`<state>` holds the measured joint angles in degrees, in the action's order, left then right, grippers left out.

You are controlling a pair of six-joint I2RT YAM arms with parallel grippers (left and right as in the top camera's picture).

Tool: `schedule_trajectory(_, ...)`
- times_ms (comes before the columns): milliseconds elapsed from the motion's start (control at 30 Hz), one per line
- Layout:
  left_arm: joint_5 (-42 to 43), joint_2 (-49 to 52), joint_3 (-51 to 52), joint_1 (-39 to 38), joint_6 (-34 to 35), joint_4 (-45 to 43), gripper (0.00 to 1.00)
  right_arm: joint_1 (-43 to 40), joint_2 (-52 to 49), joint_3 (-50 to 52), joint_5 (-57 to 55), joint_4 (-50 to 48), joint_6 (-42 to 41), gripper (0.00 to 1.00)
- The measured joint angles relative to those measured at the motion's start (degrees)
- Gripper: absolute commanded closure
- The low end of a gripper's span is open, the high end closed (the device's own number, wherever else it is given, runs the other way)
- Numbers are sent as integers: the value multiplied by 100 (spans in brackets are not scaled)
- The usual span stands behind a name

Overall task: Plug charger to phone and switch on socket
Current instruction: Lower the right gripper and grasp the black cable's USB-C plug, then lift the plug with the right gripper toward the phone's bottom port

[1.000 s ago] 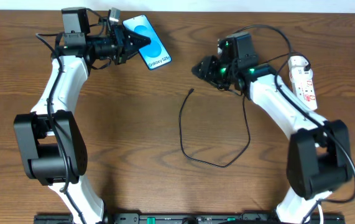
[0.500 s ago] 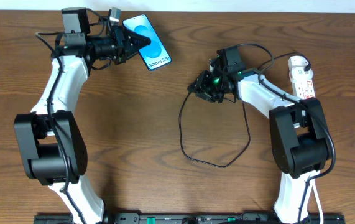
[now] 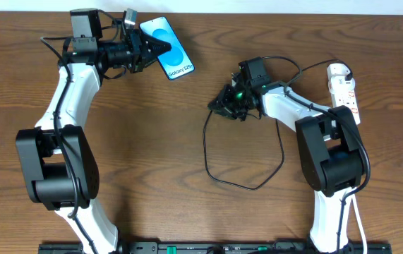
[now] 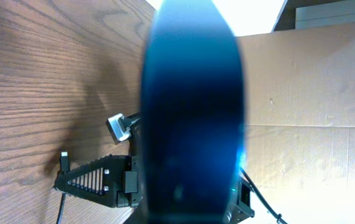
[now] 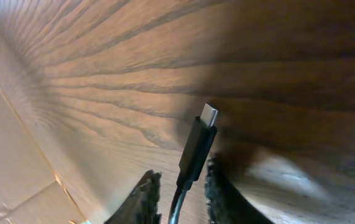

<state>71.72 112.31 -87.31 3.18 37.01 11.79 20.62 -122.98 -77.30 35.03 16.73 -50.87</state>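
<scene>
**Straddling the plug, phone held up at the back**

Looking at the surface first: it's a dark brown wooden table (image 3: 152,155) with strong grain. Behind it the left wrist camera shows plain cardboard (image 4: 301,124) with a bright patch above it.

The overhead is the only view that gives the layout. The phone (image 3: 176,58) is at the back, left of centre, screen lit blue with dark "Galaxy" text. The socket (image 3: 347,95) lies along the far right edge. The charger (image 3: 206,144) runs in a big loose loop across the middle of the table.

The left wrist camera adds almost nothing on the phone, just a blurry dark blue slab filling the centre. Past it you can see the other arm's pincer low on the wood.

The right wrist camera is the useful one. It shows the plug tip (image 5: 209,114) sticking out just past the fingers (image 5: 146,193), with the cable running back between them.

Poses: the left arm reaches along the back edge, and the left gripper (image 3: 164,47) is clamped on the phone's left side. The right arm is stretched leftward toward the middle, with the right gripper (image 3: 215,106) down at the cable's free end. Its jaws stand a bit wider than the cable, with a sliver of gap on each side, so it isn't pinching.
</scene>
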Motion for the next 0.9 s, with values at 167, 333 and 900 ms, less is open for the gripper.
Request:
schedule_trajectory(167, 0, 0, 0, 0, 0, 0, 93, 0, -2, 0, -79, -9, -50, 98)
schedule_trajectory(333, 0, 0, 0, 0, 0, 0, 92, -2, -2, 0, -105, -26, 256, 99)
schedule_trajectory(900, 584, 0, 33, 0, 337, -1023, 92, -719, 656, 0, 2739, -588, 2747, 99)
